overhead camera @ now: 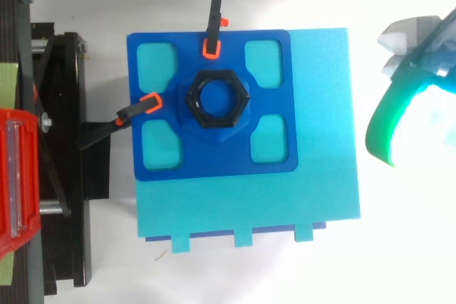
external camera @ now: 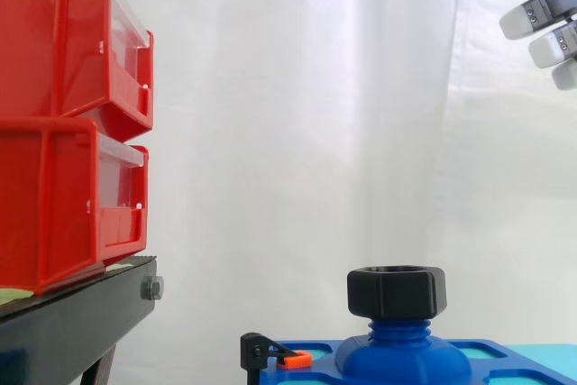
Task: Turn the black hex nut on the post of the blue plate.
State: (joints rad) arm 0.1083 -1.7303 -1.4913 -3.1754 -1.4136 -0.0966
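Note:
The black hex nut (external camera: 397,291) sits on top of the threaded blue post (external camera: 397,329) at the middle of the blue plate (overhead camera: 214,158). From above, the nut (overhead camera: 216,98) shows its open bore. The hand (external camera: 552,24) hangs high at the upper right, well above and to the right of the nut, touching nothing. Its white pads point left and its fingers are relaxed and open. In the top view the hand (overhead camera: 420,40) lies off the right side of the plate, with a green glow beneath it.
The plate rests on a cyan block (overhead camera: 320,105). Two black clamps with orange tips (overhead camera: 214,12) (overhead camera: 117,117) pin its back and left edges. Stacked red bins (external camera: 63,114) stand on a black stand (external camera: 72,322) to the left.

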